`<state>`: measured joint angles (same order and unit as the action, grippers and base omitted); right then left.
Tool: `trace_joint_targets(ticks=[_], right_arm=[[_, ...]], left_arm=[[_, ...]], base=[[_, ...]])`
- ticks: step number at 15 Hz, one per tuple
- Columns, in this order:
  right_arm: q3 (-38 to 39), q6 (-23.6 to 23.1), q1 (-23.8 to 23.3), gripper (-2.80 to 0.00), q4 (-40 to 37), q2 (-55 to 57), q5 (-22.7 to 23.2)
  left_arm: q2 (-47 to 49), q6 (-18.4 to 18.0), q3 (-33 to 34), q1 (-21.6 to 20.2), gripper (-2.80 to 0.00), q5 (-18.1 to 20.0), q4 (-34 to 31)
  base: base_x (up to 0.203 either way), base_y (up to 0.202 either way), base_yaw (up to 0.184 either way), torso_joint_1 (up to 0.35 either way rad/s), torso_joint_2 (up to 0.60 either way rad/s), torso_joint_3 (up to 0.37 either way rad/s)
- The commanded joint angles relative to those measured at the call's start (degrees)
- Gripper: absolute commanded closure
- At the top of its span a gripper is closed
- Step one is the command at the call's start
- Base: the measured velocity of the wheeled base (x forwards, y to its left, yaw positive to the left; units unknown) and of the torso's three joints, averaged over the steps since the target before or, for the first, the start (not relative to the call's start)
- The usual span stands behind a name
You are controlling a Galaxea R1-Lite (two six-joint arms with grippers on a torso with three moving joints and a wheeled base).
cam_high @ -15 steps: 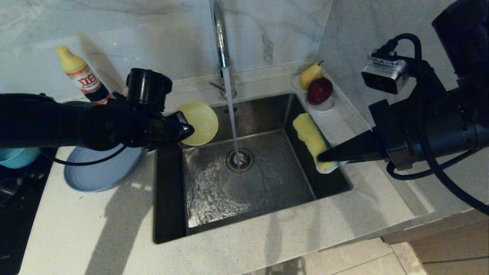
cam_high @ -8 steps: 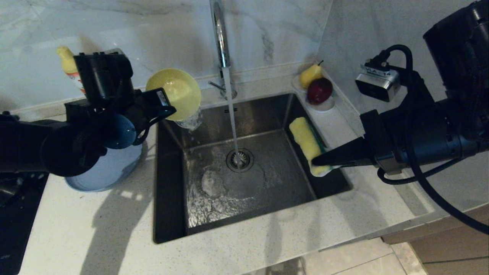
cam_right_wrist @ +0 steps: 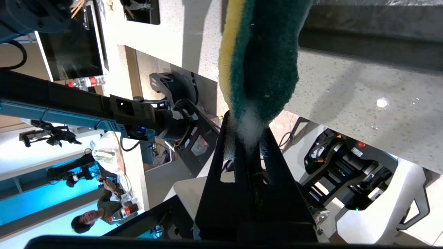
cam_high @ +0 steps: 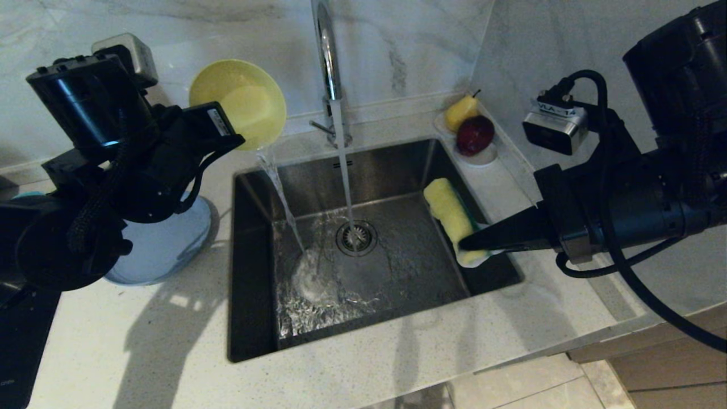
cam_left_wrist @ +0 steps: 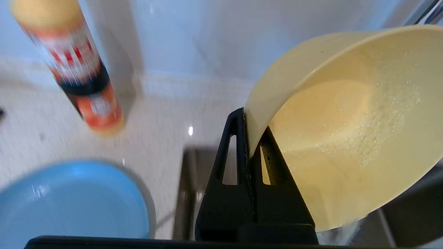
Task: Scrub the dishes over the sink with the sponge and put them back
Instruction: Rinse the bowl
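My left gripper (cam_high: 227, 136) is shut on the rim of the yellow bowl (cam_high: 238, 105), held tilted above the sink's back left corner. Water pours from the bowl into the steel sink (cam_high: 397, 284). In the left wrist view the fingers (cam_left_wrist: 238, 138) pinch the bowl's wall (cam_left_wrist: 346, 131). My right gripper (cam_high: 471, 244) is shut on one end of the sponge (cam_high: 451, 218), over the sink's right side; its green face (cam_right_wrist: 266, 69) shows in the right wrist view. The grey-blue plate (cam_high: 164, 244) lies on the counter left of the sink, partly hidden by my left arm.
The tap (cam_high: 326, 51) runs a stream onto the drain strainer (cam_high: 356, 237). A white saucer with a pear and a red fruit (cam_high: 471, 136) sits at the sink's back right corner. A detergent bottle (cam_left_wrist: 79, 76) stands by the wall. A black hob (cam_high: 23, 341) lies far left.
My left arm raised the yellow bowl up and left from the sink edge and tipped it, so water now spills out. The sponge drifted slightly left with my right gripper.
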<state>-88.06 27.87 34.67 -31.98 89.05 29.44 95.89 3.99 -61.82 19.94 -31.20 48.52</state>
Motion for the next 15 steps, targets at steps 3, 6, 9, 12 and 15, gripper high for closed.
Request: trace_joint_targets(ticks=[3,6,9,12,15], right_arm=[[0.00,0.08,-0.83,0.00,-0.18,0.52,1.23],[0.24,0.26,-1.27,0.00,-0.19,0.51,1.32],[0.44,0.26,-1.54,0.00,-0.19,0.42,1.32],[0.35,0.17,-1.54,0.00,-0.19,0.24,1.25],[0.99,0.13,-1.54,0.00,-0.28,-0.02,1.24]], left_arm=[[1.67,-4.60,-0.50,0.39,0.00,0.11,6.33],[1.28,-6.30,0.12,0.53,0.00,1.95,9.52],[0.79,-6.38,0.30,0.45,0.00,4.74,11.39],[0.54,-9.10,0.24,0.45,0.00,4.88,12.71],[0.64,-9.80,0.84,0.45,0.00,4.40,13.55]], base=[[0.000,0.000,0.000,0.000,0.00,0.000],[0.000,0.000,0.000,0.000,0.00,0.000],[0.000,0.000,0.000,0.000,0.00,0.000],[0.000,0.000,0.000,0.000,0.00,0.000],[0.000,0.000,0.000,0.000,0.00,0.000]])
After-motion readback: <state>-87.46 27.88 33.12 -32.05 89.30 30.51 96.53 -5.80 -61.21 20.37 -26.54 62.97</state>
